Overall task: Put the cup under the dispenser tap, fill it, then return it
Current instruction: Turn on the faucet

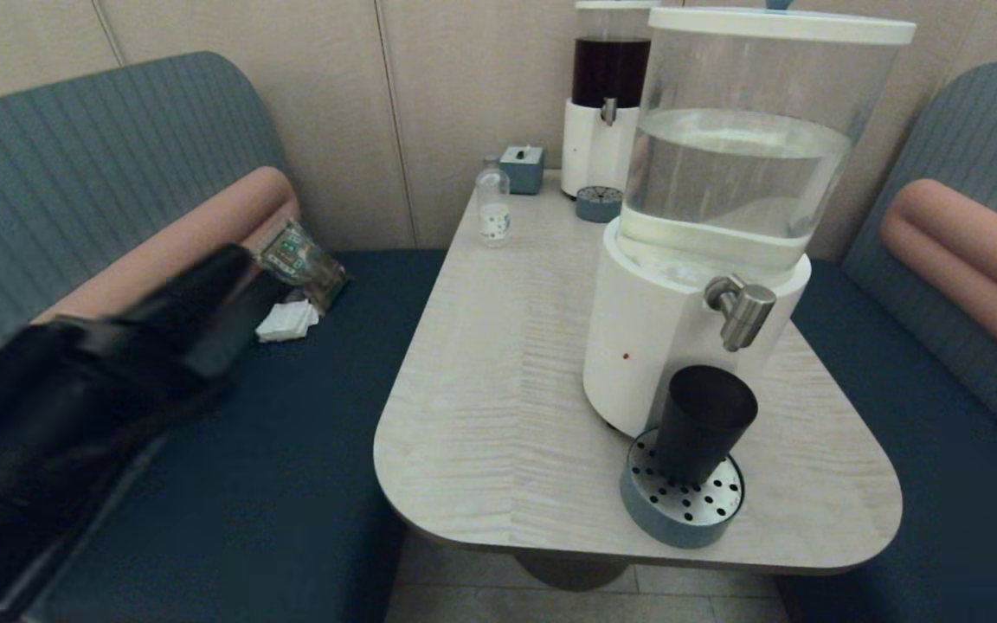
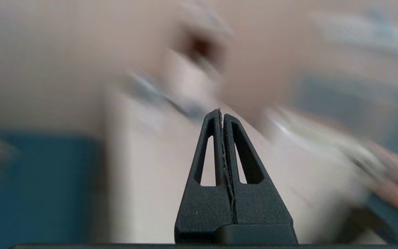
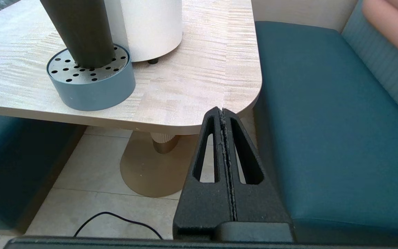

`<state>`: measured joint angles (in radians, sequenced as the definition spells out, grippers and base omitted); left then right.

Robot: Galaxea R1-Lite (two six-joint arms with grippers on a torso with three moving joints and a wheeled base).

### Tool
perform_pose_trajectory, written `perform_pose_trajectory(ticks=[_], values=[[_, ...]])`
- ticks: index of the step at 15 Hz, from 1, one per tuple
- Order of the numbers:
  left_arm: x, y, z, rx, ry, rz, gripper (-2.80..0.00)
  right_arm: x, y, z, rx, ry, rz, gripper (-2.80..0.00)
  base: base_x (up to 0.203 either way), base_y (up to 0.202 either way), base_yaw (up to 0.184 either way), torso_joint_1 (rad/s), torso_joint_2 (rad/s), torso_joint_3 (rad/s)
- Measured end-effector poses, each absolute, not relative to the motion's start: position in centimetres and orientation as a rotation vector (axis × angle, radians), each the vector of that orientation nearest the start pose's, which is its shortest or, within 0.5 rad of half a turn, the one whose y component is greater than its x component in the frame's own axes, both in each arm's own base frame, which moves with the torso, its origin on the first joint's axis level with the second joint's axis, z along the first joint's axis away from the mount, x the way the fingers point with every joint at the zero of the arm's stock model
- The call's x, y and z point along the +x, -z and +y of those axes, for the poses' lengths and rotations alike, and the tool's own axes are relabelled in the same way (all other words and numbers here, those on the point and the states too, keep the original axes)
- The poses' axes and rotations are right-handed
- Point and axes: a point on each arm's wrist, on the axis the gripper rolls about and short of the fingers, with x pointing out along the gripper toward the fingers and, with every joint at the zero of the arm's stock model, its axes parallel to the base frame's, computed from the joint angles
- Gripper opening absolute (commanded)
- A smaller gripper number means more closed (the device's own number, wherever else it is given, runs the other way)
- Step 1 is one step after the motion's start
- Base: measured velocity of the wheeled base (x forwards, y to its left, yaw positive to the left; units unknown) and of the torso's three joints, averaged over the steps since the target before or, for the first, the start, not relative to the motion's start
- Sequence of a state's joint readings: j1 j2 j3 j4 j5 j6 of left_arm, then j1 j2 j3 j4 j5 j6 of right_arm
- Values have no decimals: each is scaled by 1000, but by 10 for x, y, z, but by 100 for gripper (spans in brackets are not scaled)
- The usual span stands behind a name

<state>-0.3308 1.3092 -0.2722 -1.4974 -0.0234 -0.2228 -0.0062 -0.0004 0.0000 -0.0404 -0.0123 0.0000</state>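
Your left gripper (image 2: 221,112) has its two fingers pressed flat together with nothing between them, and it's hanging out over the blue bench seat (image 1: 291,450) on the left side of the table (image 1: 498,363), well apart from everything on top. Your right gripper (image 3: 222,110) looks the same, fingers pinched together on nothing, parked low beside the table's near right corner, above the floor and the other bench.

Moving out from there: the cup (image 1: 702,422) is standing upright on the round perforated drip tray (image 1: 680,510) at the foot of the big white-based dispenser (image 1: 663,329). The dispenser tap (image 1: 741,311) sits right above it, angled down toward the cup's open mouth, with a clear gap between the two. Can't tell from these views if anything's in the cup.

Further back on the table you've got a small clear bottle (image 1: 493,206), a little blue box (image 1: 523,168), and the second dispenser (image 1: 604,95) with dark liquid.
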Motion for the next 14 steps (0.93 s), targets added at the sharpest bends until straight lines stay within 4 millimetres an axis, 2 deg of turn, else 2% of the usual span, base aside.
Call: perform_pose_trajectory(ticks=[1,3,6,8,10,11,12,14], values=[[144,-232,-36,-271,320,-492,-280,-23,-80,0,0,18,-41,-280,0,0,0,0,0,0],[105,-246,-12,-227,228,-635,-280,-23,-80,0,0,18,-41,-280,0,0,0,0,0,0],[47,-250,-3,-155,193,-734,-280,-23,-80,0,0,18,-41,-280,0,0,0,0,0,0],[8,-242,-3,-104,211,-735,-280,-23,-80,0,0,19,-41,-280,0,0,0,0,0,0],[-27,-222,-5,-54,245,-675,-280,-23,-80,0,1,19,-41,-280,0,0,0,0,0,0],[-37,-206,-6,-27,249,-606,-280,-23,-80,0,0,19,-41,-280,0,0,0,0,0,0],[-41,-187,-6,6,240,-512,-280,-23,-80,0,0,18,-41,-280,0,0,0,0,0,0],[-33,-137,-6,62,216,-284,-280,-23,-80,0,0,18,-41,-280,0,0,0,0,0,0]])
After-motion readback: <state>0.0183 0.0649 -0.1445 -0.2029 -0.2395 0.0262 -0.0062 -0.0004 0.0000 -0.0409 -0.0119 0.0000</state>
